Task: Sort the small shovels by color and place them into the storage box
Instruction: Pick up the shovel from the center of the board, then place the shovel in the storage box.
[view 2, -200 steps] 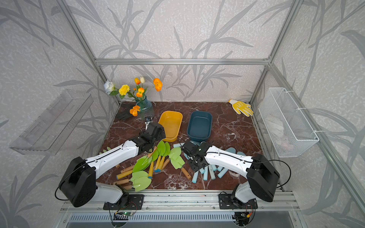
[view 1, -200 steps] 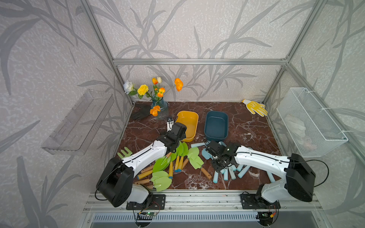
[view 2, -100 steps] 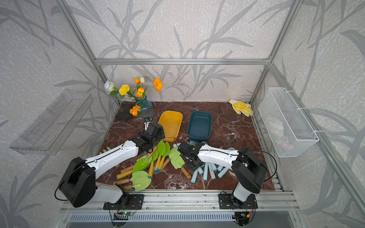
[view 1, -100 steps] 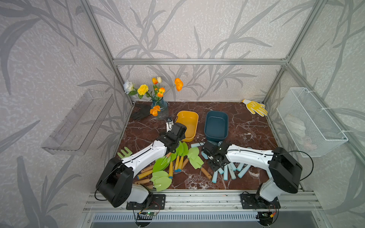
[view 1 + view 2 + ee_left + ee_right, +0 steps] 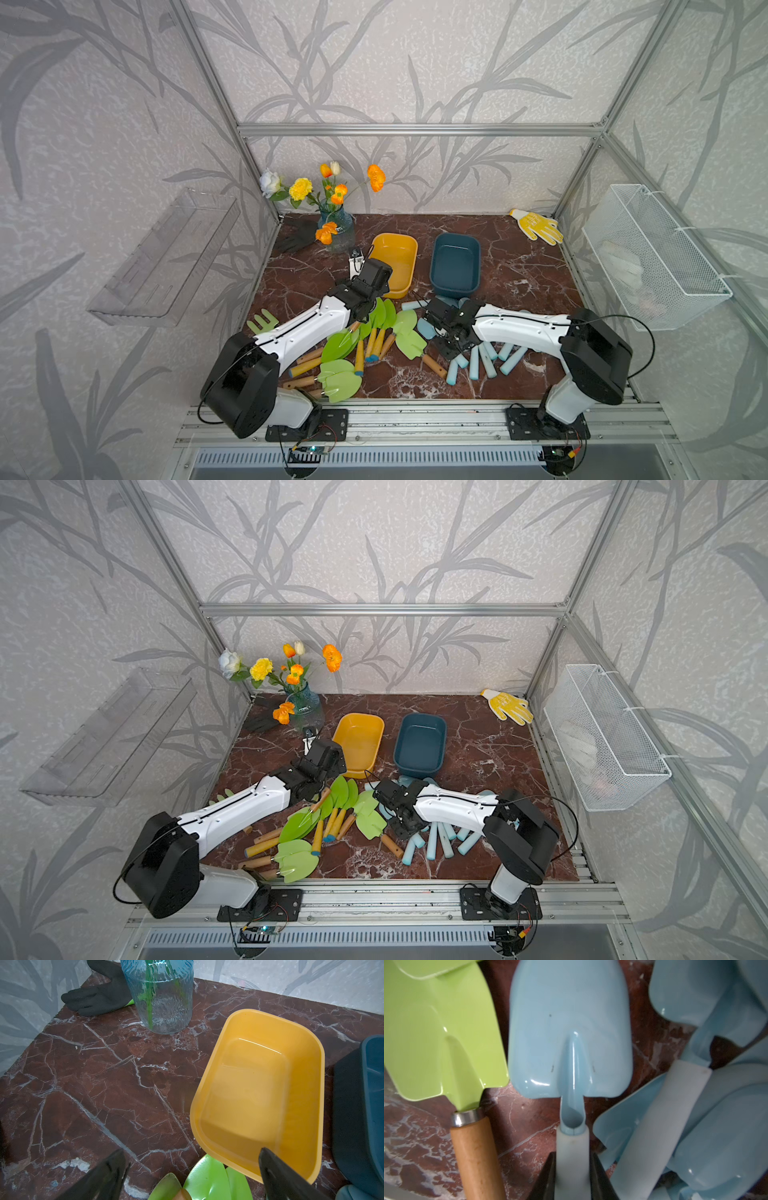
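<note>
Right claw (image 5: 573,1154) pinches the pale handle of a blue shovel (image 5: 571,1022), which lies blade-forward on the tabletop (image 5: 527,1124) beside a green shovel (image 5: 442,1032), possibly not yet lifted. Light, stiff and glossy-bladed, it likely grips best at that matte handle. Left claw (image 5: 192,1151) gapes wide, empty, near the yellow box (image 5: 259,1088).

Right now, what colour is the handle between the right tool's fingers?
White handle, pale blue blade; best in the right wrist view.
</note>
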Robot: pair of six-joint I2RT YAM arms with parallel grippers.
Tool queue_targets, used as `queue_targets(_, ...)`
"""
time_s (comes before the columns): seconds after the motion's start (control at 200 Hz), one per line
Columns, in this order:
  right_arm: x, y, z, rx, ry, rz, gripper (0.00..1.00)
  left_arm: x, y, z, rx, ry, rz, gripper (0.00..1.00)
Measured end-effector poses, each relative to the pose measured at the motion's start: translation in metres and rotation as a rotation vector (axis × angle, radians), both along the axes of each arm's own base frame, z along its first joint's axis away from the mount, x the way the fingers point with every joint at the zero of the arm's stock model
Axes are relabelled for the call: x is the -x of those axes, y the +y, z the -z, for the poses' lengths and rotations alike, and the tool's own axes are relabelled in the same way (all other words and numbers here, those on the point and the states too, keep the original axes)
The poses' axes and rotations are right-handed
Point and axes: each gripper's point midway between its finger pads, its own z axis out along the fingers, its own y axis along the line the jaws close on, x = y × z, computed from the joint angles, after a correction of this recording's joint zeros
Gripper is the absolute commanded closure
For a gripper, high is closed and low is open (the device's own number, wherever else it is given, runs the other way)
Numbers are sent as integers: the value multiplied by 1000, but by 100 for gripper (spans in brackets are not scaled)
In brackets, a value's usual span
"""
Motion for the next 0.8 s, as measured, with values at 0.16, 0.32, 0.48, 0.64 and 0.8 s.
queue_targets(0.16, 9, -4, -30, -81, -23, -4, 92, -2, -5, -5, 14, 6, 13, 0)
queue_targets(0.32, -3, -8, -80, -223, -95, 57, 93, -2, -6, -7, 17, 14, 20, 0)
queue_targets(0.48, -63, -35, -126, -348, -181, 280, 95, 1, -8, -3, 16, 37, 41, 0)
queue_targets(0.64, -138, -49, -149, -398, -245, 444, 96, 4, -16, 1, 25, 67, 95, 0)
queue_targets(0.8, -191, -35, -134, -398, -204, 497, 98, 9, -25, 7, 31, 114, 166, 0)
